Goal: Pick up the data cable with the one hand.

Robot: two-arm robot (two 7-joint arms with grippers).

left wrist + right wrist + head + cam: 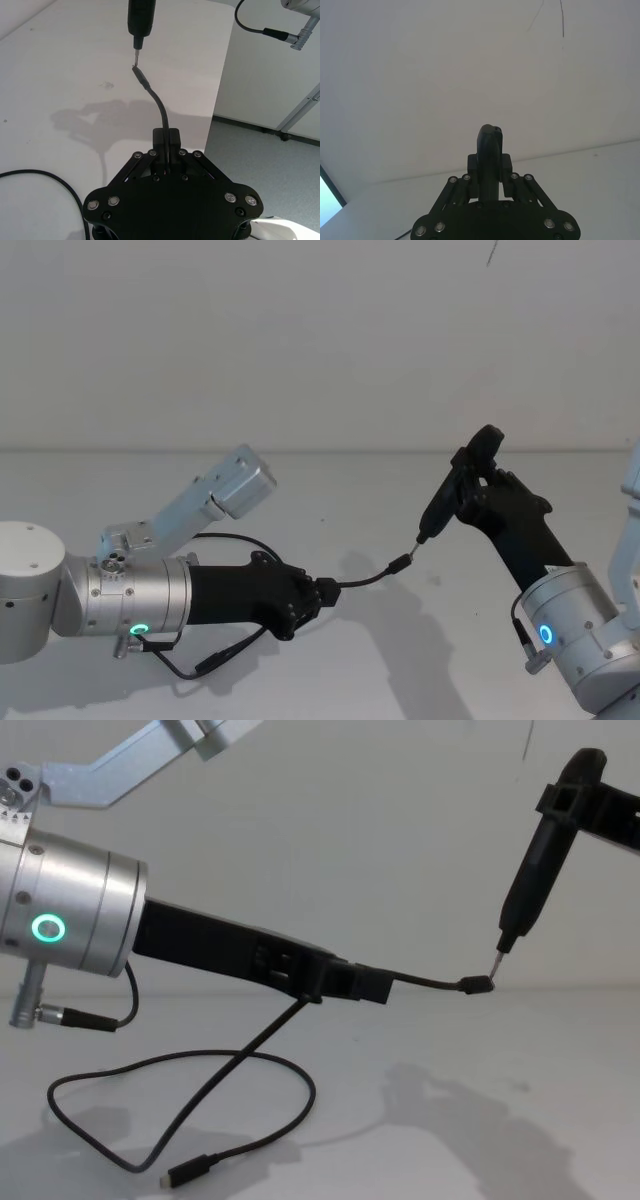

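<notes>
My left gripper, the one hand with the silver cylinder and green ring, reaches right over the white table and is shut on the data cable near one end. That short end arcs forward to a small plug. The remaining cord hangs down to the table in a loop, ending in a silver-tipped plug. My right gripper is raised at the right, shut on a slim black pen-like tool. Its metal tip touches the held plug, as the left wrist view shows with the cable under the tool.
A short wire with a metal barrel connector belongs to the left arm. The white table ends at an edge with floor beyond. A plain white wall stands behind.
</notes>
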